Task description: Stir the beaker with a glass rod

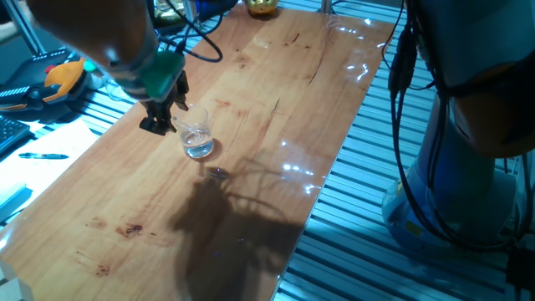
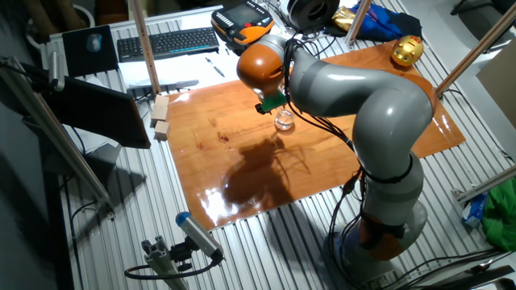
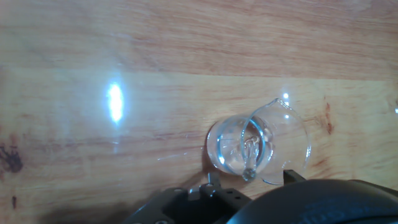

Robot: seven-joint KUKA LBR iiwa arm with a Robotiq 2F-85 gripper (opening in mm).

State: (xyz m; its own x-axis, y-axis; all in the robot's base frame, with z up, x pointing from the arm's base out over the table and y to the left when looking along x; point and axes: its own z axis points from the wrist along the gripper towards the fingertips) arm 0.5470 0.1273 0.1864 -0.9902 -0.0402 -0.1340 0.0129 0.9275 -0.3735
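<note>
The beaker [image 1: 198, 140] is a small clear glass cup with a little clear liquid, standing upright on the wooden table [image 1: 276, 92]. It also shows in the other fixed view [image 2: 284, 122] and from above in the hand view [image 3: 258, 144]. My gripper [image 1: 170, 115] hangs just above and left of the beaker's rim, under the green hand housing. The thin clear glass rod [image 3: 249, 158] leans in the beaker, with its tip in the liquid. It is too faint to make out in the fixed views. The gripper [image 3: 249, 182] is part open.
A gold object [image 2: 405, 51] sits at the table's far corner. Two small wooden blocks [image 2: 160, 118] lie at the table's left edge. A keyboard [image 2: 165, 40] and an orange-black tool [image 2: 251, 32] lie beyond the table. My arm's shadow [image 1: 226, 209] falls in front of the beaker.
</note>
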